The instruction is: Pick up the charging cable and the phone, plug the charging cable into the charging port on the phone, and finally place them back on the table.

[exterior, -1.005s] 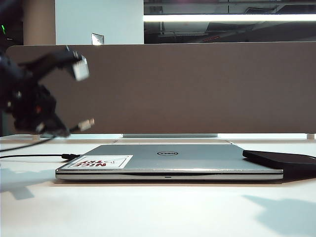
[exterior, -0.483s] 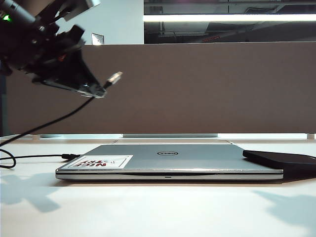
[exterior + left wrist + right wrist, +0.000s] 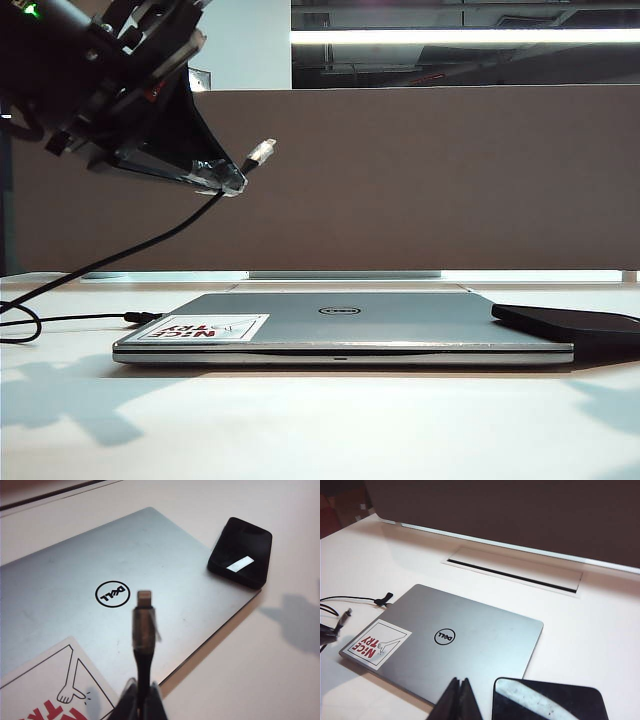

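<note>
Exterior view | left pincer grips charging cable above laptop | right pincer closed

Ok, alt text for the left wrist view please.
The left gripper, shut on the charging cable, holds its plug above a closed silver laptop. The phone lies on the laptop's corner.

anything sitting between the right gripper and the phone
Nothing visible. The right gripper, jaws shut, hangs over the laptop edge right beside the phone.
</note>
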Tool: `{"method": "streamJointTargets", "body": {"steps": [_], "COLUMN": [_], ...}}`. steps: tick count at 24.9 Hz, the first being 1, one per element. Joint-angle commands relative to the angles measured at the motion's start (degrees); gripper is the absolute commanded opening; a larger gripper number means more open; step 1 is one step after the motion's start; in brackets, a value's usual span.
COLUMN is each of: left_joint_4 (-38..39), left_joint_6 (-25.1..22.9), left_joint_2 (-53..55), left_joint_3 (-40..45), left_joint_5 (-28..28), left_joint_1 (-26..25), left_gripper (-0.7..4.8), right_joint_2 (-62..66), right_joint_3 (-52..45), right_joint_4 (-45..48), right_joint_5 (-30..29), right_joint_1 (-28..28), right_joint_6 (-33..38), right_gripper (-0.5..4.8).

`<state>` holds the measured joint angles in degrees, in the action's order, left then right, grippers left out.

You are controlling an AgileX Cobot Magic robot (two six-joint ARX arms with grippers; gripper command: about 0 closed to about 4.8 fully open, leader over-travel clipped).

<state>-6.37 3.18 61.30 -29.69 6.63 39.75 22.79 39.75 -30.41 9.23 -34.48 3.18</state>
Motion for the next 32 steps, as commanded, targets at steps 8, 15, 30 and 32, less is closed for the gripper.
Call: {"method": "streamJointTargets", "body": {"steps": [8, 15, 30, 32], "left_joint_4": [-0.55, 0.15, 0.35, 0.24], "left_joint_6": [1.66, -3.41, -3.87, -3.87], "left_joint_2": [-0.22, -0.17, 2.05, 2.05], "left_joint_3": [-0.28, -1.07, -1.01, -1.03], "left_joint_5": [0.11, 0.11, 0.11, 0.11], "left_joint_1": [-0.02, -0.02, -0.09, -0.09], "left_gripper": [-0.08, -0.08, -0.08, -0.08], "right_joint_2": [-0.09, -0.09, -0.07, -0.07], "right_joint_3": [0.26, -4.11, -13.84, -14.67], "right_joint_4": [-0.26, 1.11, 9.57, 9.70], "right_joint_5": [-5.84, -11.10, -22.25, -24.74], "right_joint_1": [8.37, 12.13, 21.79, 24.44], "right_joint_6": [6.05, 10.19, 20.06, 21.24], "right_gripper": [-0.05, -0.05, -0.05, -0.05]}}
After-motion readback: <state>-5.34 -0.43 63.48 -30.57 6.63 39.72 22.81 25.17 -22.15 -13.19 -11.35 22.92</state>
